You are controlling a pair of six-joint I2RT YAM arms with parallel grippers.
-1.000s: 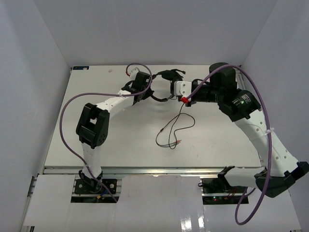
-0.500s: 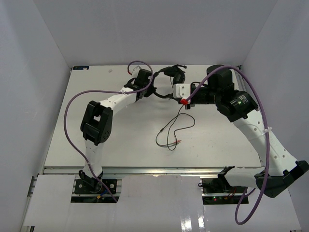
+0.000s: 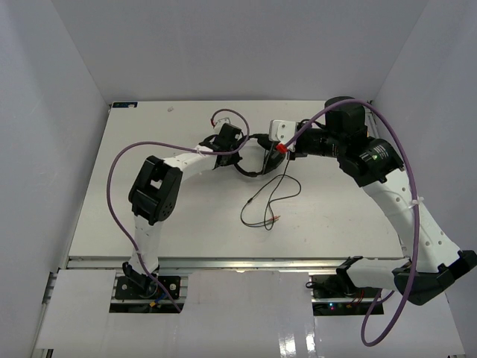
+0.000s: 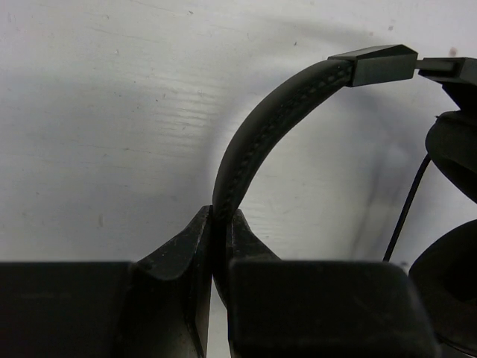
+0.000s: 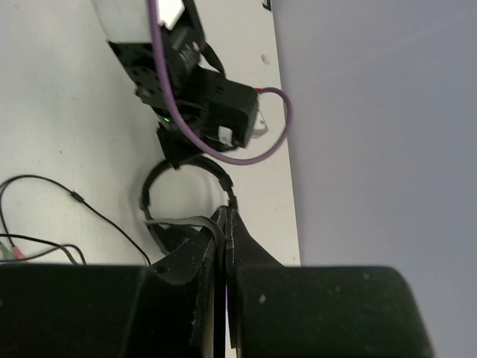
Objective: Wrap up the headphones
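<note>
Headphones (image 3: 246, 170): one.
Plugs (image 5: 11, 253): two, lower left in right wrist view, hidden from left wrist.
Left pincer (image 4: 221, 224): clamped the headband.
Right pincer (image 5: 225, 216): closed on the cable.

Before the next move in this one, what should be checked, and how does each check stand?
1. Left gripper shut on headband: ok.
2. Right gripper shut on the cable: ok.
3. Cable wrapped: not ok, it lies in loose loops on the table.
4. Plugs free to be drawn in: ok, they lie in the open on the table.
5. Cable's upper end clear of the right gripper: not ok, it is held there.
</note>
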